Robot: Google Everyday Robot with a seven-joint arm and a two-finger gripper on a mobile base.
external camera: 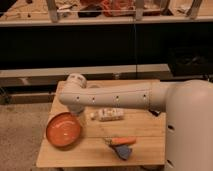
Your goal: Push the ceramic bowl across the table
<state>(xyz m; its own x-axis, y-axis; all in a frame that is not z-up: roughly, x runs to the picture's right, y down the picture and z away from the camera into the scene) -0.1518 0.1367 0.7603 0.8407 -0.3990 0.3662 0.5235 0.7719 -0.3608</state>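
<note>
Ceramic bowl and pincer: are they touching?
Cannot tell. Camera view: pincer hangs below the arm's end beside the ceramic bowl; no contact or gap shows plainly.

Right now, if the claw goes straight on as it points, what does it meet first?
Probably the ceramic bowl: the claw hangs under the arm, pointing down over the bowl's rim. Depth is unclear; it could be the table.

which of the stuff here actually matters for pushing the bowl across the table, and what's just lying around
For the job:
- ceramic bowl, at the table's front left
- table
- tool, hanging at the arm's end by the bowl's far right rim

Just lying about:
- white packet, mid-table
- orange-handled item, near the front edge
- blue object, beside it
</note>
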